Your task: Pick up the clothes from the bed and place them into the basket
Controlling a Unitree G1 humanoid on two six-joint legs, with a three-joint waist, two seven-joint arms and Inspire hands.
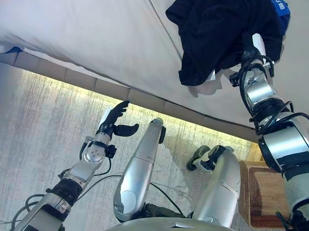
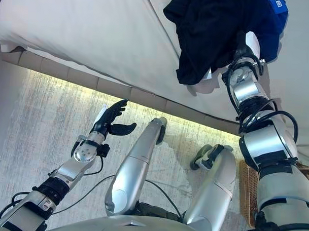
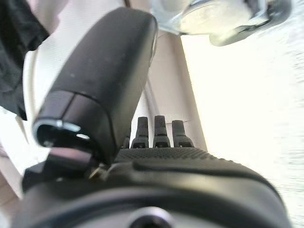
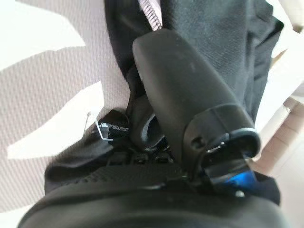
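In the left eye view, a black crumpled garment (image 1: 218,34) lay on the far right part of the white-sheeted bed (image 1: 86,32), near its edge, with a blue piece of cloth (image 1: 281,7) showing at its far right side. The right hand (image 1: 251,48) reached up from the lower right and was buried in the garment's near edge. A pale pinkish shadow lay just below the black fabric. The left hand (image 1: 113,121) hovered over the pale floor (image 1: 32,121), just short of the bed's beige padded base (image 1: 94,85), fingers straight and the thumb standing out to the right, holding nothing. A brown woven wicker basket (image 1: 263,193) stood on the floor at the near right, beside the right arm.

The right eye view showed the same layout; the basket (image 2: 245,192) was mostly hidden behind the right arm, and the left hand (image 2: 109,119) was spread over the floor.

In the left wrist view, the left hand (image 3: 156,161) had its fingers (image 3: 160,130) straight and side by side, pointing toward the bed base, with a corner of the black garment (image 3: 16,42) off to one side.

In the right wrist view, the right hand (image 4: 156,137) had its thumb pressed over the black garment (image 4: 213,42) and its fingers open against the fabric.
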